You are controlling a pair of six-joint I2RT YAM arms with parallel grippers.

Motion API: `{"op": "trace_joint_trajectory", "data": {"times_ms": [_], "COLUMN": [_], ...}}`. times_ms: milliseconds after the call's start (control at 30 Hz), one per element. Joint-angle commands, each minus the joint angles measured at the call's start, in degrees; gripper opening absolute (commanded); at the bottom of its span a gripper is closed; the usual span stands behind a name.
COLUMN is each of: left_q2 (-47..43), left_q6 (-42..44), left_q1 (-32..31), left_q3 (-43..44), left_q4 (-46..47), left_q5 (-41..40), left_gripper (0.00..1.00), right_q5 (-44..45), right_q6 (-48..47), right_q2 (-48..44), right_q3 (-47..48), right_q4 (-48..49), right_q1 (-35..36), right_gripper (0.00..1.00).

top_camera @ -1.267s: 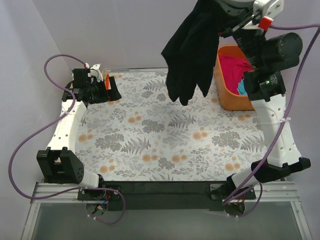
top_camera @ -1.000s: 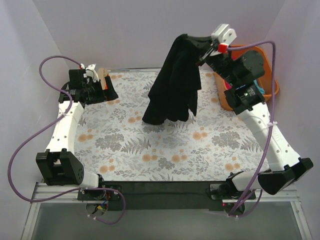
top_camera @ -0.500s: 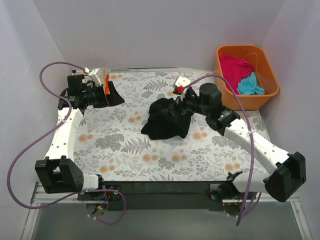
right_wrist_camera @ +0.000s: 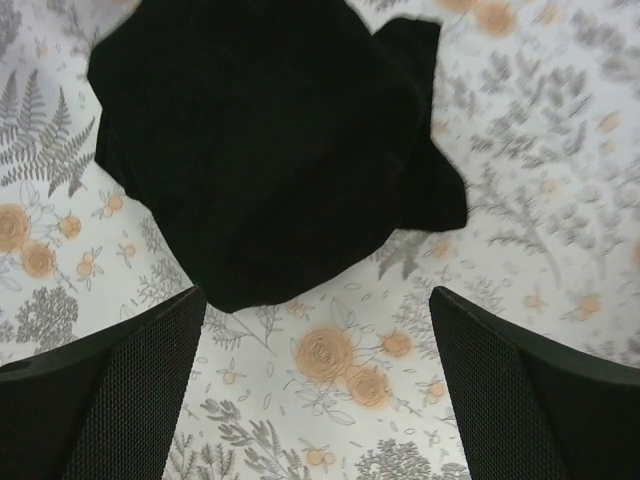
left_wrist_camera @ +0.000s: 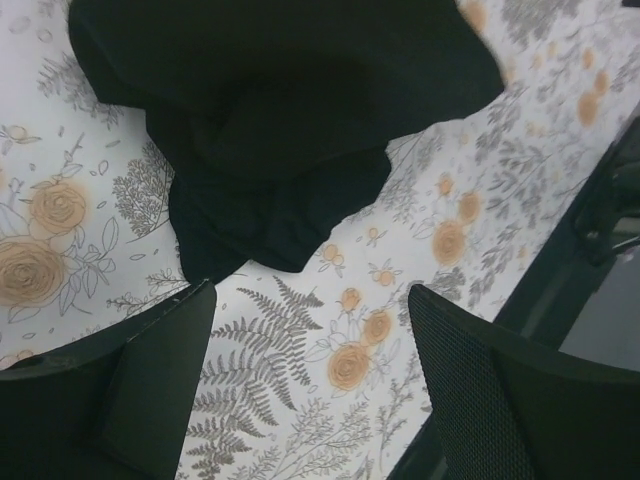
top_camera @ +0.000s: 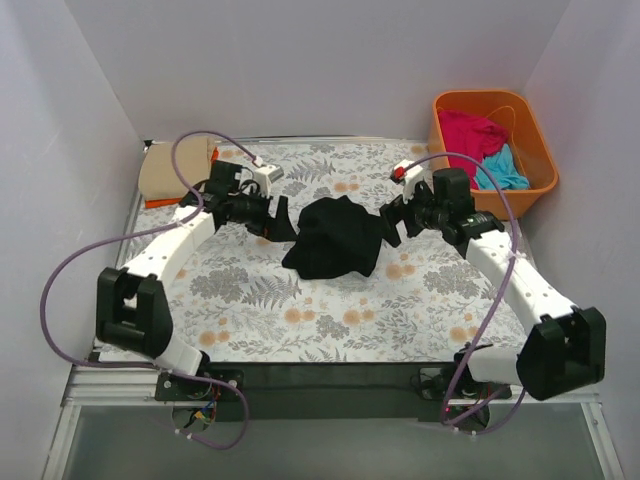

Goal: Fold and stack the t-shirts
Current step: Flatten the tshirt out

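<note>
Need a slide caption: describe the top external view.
Open left gripper and right gripper flank the crumpled black t-shirt on the floral sheet.

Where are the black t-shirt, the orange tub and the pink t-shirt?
black t-shirt [top_camera: 335, 238], top view, middle of the crumpled heap
orange tub [top_camera: 537, 135], top view, its right rim
pink t-shirt [top_camera: 470, 133], top view, its bunched middle

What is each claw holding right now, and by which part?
Nothing. The left claw and the right claw are both open and empty. The black t-shirt lies crumpled on the floral sheet between them.
</note>
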Motion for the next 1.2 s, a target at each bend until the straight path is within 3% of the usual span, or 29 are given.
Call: {"op": "trace_joint_trajectory", "data": {"times_ms": [0,267,467,500,533,633,700,833,967,1100,1167], "left_q2": [4.6,11.4,17.1,17.3,17.3,16.6,13.6,7.9,8.6,15.0,16.9], "left_q6": [5.4,3.2,-0.2,-0.4,-0.7,-2.0,-2.6,-3.8,-6.2,-4.6,-2.3], "left_q1": [-4.8,-11.4,-14.0,-14.6,-14.7,-14.7,-14.6,-12.8,-4.4,0.8,2.3], "left_q3": [0.0,-3.1,-1.3,-1.2,-0.7,0.5,1.5,4.7,13.6,33.2,37.8], "left_q4": [-0.1,7.8,10.4,10.7,11.0,10.9,10.1,9.6,9.7,2.9,-1.1], "left_q5": [-5.5,-12.4,-14.4,-14.2,-14.4,-15.4,-15.5,-16.7,-15.2,-10.2,-7.9], "left_gripper": [0.72,0.67,0.52,0.48,0.43,0.21,0.00,0.00,0.00,0.00,0.00], "right_q5": [-7.0,-11.5,-14.3,-15.2,-15.6,-16.6,-17.2,-18.1,-18.1,-18.2,-18.7], "right_q6": [0.7,6.5,8.4,8.7,8.7,8.3,8.1,8.2,7.8,6.4,6.3], "right_q2": [4.9,16.9,26.0,27.6,28.4,29.0,27.2,23.6,22.3,22.8,23.0], "right_q3": [1.2,2.6,7.7,8.5,9.1,11.3,12.1,15.5,26.2,37.5,41.5], "right_q4": [-4.3,-2.5,-1.4,-1.4,-1.4,-1.9,-2.1,-2.4,-2.3,-3.7,-5.3], "right_q1": [-1.6,-1.7,-1.6,-1.6,-1.6,-1.7,-2.3,-4.0,-7.5,-10.0,-10.3], "right_gripper": [0.83,0.78,0.74,0.70,0.54,0.34,0.03,0.01,0.01,0.01,0.01]}}
